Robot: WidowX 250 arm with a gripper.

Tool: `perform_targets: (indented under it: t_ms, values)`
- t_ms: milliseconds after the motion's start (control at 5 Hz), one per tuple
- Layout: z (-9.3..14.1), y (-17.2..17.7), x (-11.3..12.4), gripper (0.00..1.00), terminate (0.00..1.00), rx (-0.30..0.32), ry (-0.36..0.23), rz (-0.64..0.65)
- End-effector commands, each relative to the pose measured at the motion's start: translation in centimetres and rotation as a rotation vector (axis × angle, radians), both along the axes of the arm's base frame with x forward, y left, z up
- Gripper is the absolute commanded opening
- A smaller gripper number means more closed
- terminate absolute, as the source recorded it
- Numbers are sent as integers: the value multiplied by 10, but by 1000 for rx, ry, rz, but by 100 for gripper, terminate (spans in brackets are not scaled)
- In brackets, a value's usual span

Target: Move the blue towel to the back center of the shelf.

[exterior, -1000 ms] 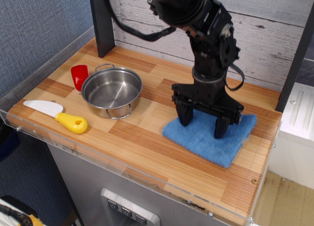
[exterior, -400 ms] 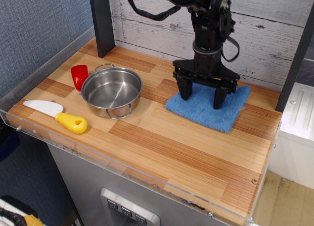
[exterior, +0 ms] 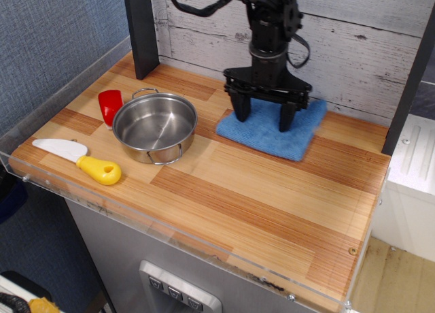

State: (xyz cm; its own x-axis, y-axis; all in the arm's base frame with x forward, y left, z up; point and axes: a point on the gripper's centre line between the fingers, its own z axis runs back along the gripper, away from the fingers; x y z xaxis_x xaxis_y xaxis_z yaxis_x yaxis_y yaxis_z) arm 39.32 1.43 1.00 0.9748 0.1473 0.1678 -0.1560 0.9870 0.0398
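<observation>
The blue towel lies flat on the striped wooden shelf, near its back edge and about mid-width, just right of the steel pot. My black gripper points straight down over it. The jaws stand wide apart, and both fingertips rest on the towel's top, one near its left end, one nearer its right. No cloth is pinched between them.
A steel pot stands left of the towel, with a red cup-like object behind its left side. A yellow-handled white knife lies at the front left. A black post and the whitewashed plank wall bound the back.
The gripper has moved back and to the left, fingers spread on the towel. The towel slid with it from the right middle of the shelf to near the back wall.
</observation>
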Motion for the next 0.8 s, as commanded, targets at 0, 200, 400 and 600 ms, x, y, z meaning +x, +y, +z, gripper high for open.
perform_targets:
  t_ms: [0, 200, 400, 600]
  values:
    - [13, 37, -6, 100, 0, 19, -20, 56]
    - [18, 37, -7, 100, 0, 6, -21, 58]
    - [24, 34, -8, 100, 0, -7, -31, 54]
    - [28, 35, -10, 100, 0, -45, -49, 59]
